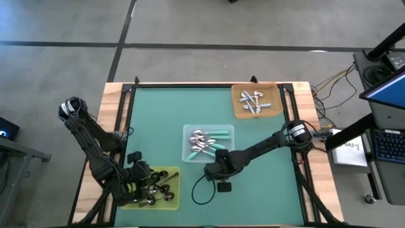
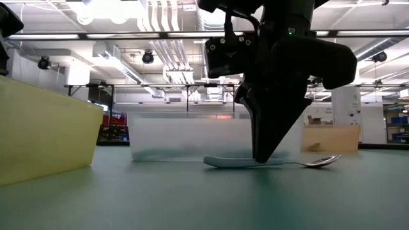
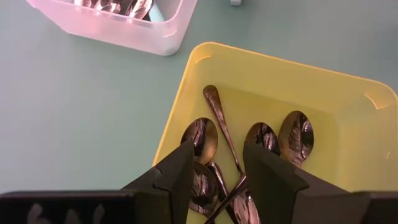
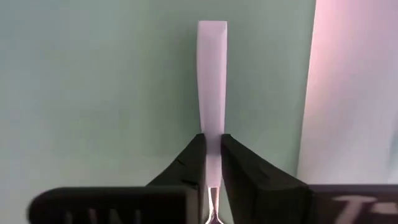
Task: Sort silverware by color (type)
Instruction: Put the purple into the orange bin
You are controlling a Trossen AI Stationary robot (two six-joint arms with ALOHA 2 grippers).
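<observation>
A spoon with a pale teal handle (image 4: 211,74) lies flat on the green table beside the clear tray (image 1: 190,152); its silver bowl (image 2: 323,161) shows in the low view. My right gripper (image 4: 212,155) is shut on it. The clear tray holds more teal-handled spoons (image 1: 205,140). My left gripper (image 3: 217,168) hangs open over the yellow tray (image 3: 348,112), well above several dark spoons (image 3: 297,134) lying on its floor. A dark spoon's handle (image 3: 219,115) runs under the gap between its fingers. My right gripper pinches the two long edges of the spoon's teal handle (image 4: 212,134) between its two fingers, close to where the handle meets the metal neck. The fingers come from above, slanting down, and stand across the handle. The spoon lies level on the table (image 2: 236,163).
An orange-brown tray (image 1: 239,111) with pale silver utensils stands at the table's far right. A black cable loop (image 1: 197,192) and a small black block (image 1: 223,187) are part of the right gripper. Bare green table (image 1: 158,114) stretches between the trays.
</observation>
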